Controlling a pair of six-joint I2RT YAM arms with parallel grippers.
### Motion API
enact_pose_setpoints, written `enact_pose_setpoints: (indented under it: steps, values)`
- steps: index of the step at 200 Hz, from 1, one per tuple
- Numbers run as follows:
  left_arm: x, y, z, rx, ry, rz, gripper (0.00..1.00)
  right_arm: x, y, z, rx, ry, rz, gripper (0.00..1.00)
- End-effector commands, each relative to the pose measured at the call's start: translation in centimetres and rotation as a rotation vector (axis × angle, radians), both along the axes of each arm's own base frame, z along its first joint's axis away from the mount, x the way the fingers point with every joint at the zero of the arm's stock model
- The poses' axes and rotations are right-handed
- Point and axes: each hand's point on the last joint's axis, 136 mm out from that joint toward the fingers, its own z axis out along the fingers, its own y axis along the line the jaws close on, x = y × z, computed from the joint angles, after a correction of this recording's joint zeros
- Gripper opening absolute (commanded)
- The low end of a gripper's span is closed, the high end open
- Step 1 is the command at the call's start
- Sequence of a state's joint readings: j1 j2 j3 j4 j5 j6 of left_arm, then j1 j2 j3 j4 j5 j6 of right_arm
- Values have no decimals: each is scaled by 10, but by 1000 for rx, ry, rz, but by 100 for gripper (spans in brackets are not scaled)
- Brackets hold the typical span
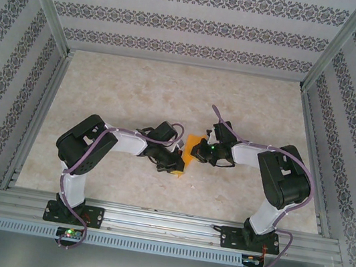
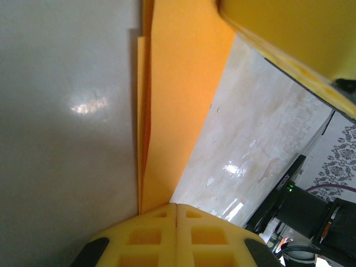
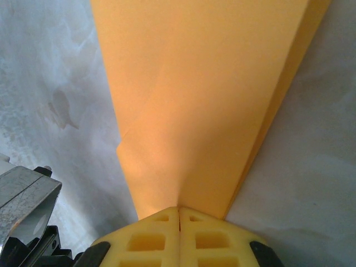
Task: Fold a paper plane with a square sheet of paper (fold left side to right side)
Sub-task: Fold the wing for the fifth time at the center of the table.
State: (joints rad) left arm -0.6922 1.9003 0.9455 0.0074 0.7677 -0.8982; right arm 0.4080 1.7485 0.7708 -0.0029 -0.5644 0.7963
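Look to the middle of the worktop (image 1: 136, 100), a little nearer the bases than the far wall: your left arm (image 1: 126, 142) and right arm (image 1: 249, 153) reach in toward each other and meet there, with the folded orange paper (image 1: 190, 154) between their tips. Both sets of jaws are clenched on that paper. From the left wrist you see the two yellow fingers (image 2: 150, 236) pressed together with no gap, and the paper (image 2: 183, 83) runs up and away from their tips as a long strip. Thin layered edges show along its left side, so it is folded over more than once. A yellow finger of the right arm (image 2: 289, 33) crosses the top right corner of that view, at the far end of the strip. From the right wrist the yellow fingers (image 3: 150, 242) are likewise pressed tight. The paper (image 3: 194, 100) narrows down into them and widens as it goes up, with a second layer showing along its right edge and a small crumple at its left edge. You cannot tell whether the paper touches the worktop or hangs clear of it.
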Motion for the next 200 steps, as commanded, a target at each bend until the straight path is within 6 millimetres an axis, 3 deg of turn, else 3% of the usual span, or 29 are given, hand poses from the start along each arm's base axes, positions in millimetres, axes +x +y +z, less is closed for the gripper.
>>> enact_pose_setpoints:
  steps: [1, 200]
  values:
    - [-17, 7, -15, 36, 65, -9, 2, -42, -39, -57, -221, 186, -25, 0]
    - [-39, 25, -17, 63, 75, -23, 1, -44, -40, -60, -232, 200, -20, 0]
